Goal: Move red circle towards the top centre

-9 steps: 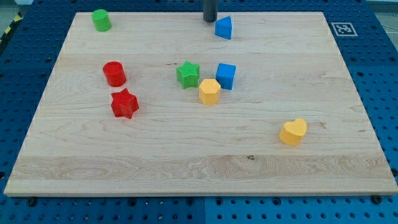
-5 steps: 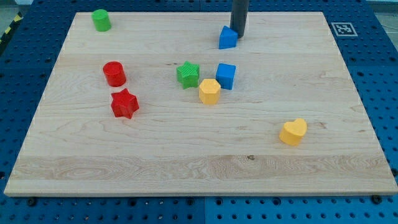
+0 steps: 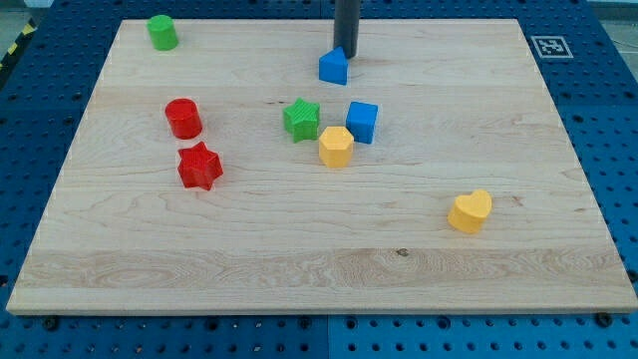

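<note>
The red circle (image 3: 183, 118) sits on the wooden board's left side, just above the red star (image 3: 199, 166). My tip (image 3: 346, 58) is near the view's top centre, touching the upper right of a blue triangular block (image 3: 334, 67). The tip is far to the right of the red circle, with bare board between them.
A green circle (image 3: 161, 32) is at the top left corner. A green star (image 3: 301, 119), a yellow hexagon (image 3: 336, 147) and a blue cube (image 3: 362, 122) cluster mid-board. A yellow heart (image 3: 471, 211) lies at the lower right. The board (image 3: 319, 279) rests on a blue pegboard.
My tip swung right, then back left and down. The blue triangular block was pushed down and to the left. The other blocks have not moved.
</note>
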{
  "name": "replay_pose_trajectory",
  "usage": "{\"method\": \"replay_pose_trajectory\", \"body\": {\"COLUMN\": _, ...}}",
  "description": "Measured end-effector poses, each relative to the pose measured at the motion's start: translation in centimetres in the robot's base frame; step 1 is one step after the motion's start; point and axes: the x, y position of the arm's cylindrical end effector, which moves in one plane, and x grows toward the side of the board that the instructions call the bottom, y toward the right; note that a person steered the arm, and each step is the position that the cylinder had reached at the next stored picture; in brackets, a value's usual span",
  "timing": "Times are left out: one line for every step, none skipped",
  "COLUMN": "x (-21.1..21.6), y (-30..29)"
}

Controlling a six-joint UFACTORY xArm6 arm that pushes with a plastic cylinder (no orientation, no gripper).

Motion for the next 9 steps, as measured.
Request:
{"method": "replay_pose_trajectory", "body": {"x": 3.3, "y": -0.1}}
{"method": "replay_pose_trajectory", "body": {"x": 5.6, "y": -0.1}}
{"method": "replay_pose_trajectory", "body": {"x": 4.2, "y": -1.0}}
{"method": "replay_pose_trajectory", "body": {"x": 0.1, "y": -4.2}}
{"method": "replay_pose_trajectory", "body": {"x": 1.6, "y": -6.4}}
{"method": "replay_pose_trajectory", "body": {"x": 4.9, "y": -5.5}}
{"method": "replay_pose_trajectory", "body": {"x": 5.2, "y": -4.6}}
{"method": "replay_pose_trajectory", "body": {"x": 5.5, "y": -4.6}}
{"method": "replay_pose_trajectory", "body": {"x": 3.8, "y": -4.6}}
